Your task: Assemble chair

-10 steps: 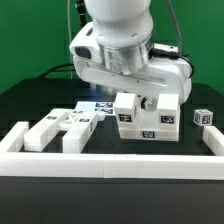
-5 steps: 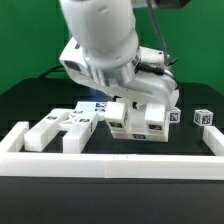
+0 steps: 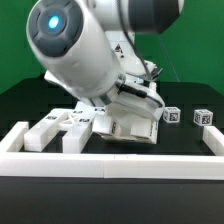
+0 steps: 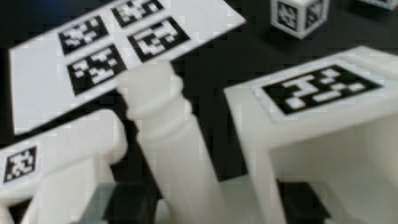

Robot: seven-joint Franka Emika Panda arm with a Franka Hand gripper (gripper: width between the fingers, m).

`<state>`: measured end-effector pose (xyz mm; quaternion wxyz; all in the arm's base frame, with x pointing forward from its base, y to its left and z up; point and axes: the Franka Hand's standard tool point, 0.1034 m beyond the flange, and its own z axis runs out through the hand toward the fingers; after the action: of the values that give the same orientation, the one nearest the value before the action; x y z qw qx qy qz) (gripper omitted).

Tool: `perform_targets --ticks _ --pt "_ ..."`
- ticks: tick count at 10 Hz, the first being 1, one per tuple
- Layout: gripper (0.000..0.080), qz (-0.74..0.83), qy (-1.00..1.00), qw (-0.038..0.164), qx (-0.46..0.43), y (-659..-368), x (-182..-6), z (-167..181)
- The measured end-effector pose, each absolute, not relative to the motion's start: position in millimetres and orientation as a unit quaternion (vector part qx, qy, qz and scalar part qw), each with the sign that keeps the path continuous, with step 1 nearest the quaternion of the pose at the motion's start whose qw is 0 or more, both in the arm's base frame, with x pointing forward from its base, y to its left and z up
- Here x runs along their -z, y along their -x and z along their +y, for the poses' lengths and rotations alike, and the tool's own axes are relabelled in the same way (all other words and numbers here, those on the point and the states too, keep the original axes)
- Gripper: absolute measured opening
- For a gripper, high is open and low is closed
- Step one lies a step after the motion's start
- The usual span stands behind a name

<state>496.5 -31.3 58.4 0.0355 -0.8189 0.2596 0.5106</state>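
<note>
Green backdrop (image 3: 20, 40) stands behind a black table (image 3: 20, 105), and a long low white border rail (image 3: 110, 165) fences the front and both sides of the working area like a shallow tray. Inside that fence, toward the exterior view's left, two long white bars joined into one frame piece (image 3: 76, 132) lie side by side just behind the front rail. Toward the exterior view's right, a small tagged cube (image 3: 172, 115) and another cube (image 3: 204, 117) sit on the table, apart from each other.

Under the big white arm in the middle of the fenced area is the chair (image 3: 128, 125), a partly joined cluster of tagged white pieces, held tilted (whether its lower edge touches the table I cannot tell).

In the wrist view the gripper (image 4: 199, 198) is clamped on the chair's ridged white post (image 4: 164, 110), with dark fingers (image 4: 121, 200) on either side of it. A tagged chair piece (image 4: 329, 90) stands just beside the post. Beyond them the marker board (image 4: 107, 45) lies flat on the table.
</note>
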Motion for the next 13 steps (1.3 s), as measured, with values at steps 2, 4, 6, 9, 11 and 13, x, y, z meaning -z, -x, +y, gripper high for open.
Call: perform_targets --ticks 2,4,6,9,11,13 --pt "0.0321 0.266 0.767 0.042 -0.582 -485 -59.6 -32" --pt "0.0321 0.272 0.727 0.047 -0.628 -483 -56.7 -37" --pt "0.0321 0.27 0.733 0.047 -0.622 -484 -56.6 -36" --pt "0.0611 0.265 0.739 0.051 -0.617 -486 -55.0 -37" --pt "0.0638 0.261 0.746 0.056 -0.61 -491 -59.6 -37" --pt "0.0647 0.252 0.759 0.064 -0.596 -500 -73.9 -37"
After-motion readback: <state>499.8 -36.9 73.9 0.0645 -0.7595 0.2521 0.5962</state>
